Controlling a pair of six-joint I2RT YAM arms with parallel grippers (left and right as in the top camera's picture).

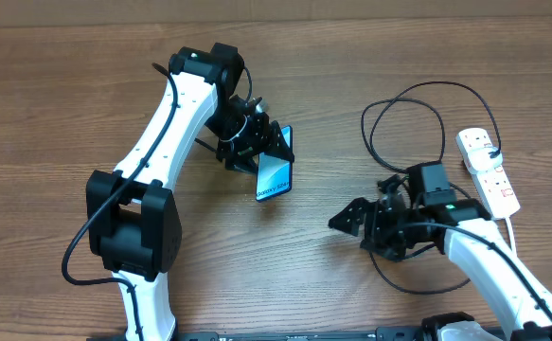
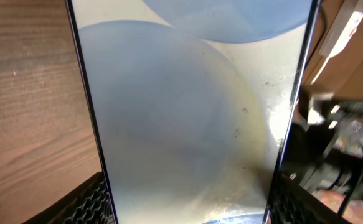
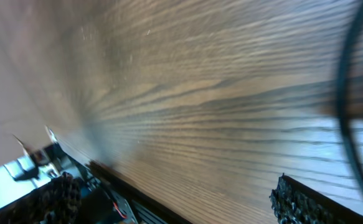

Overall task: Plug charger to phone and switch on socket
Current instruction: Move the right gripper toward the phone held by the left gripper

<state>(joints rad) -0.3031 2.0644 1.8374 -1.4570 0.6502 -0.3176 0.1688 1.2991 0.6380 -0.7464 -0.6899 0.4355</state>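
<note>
Gripping the phone (image 1: 275,170) by its upper end, the left jaws were pinched on its two long edges. In the left wrist view the pale blue screen (image 2: 181,118) filled most of the picture, with a black ribbed pad (image 2: 89,202) at either bottom corner pressed against the phone's sides. From overhead the phone sat left of the tabletop's (image 1: 370,47) centre, screen up and slanted, with its small line of text at the end farthest from the left arm (image 1: 167,114). Whether that far end touched the wood could not be told.

The right jaws were spread wide with nothing between them, pointing toward the phone but well apart from it. In the right wrist view only bare wood grain (image 3: 200,93) lay between the two pads (image 3: 299,199).

The charger (image 1: 365,128) lay in loose black loops on the right side of the tabletop, part of it passing under the right arm (image 1: 484,256); a blurred stretch of it crossed the right edge of the right wrist view (image 3: 348,93). Its connector tip could not be made out. The socket (image 1: 489,169) lay flat near the right edge, just beside the loops, its white cord running down past the right arm.
</note>
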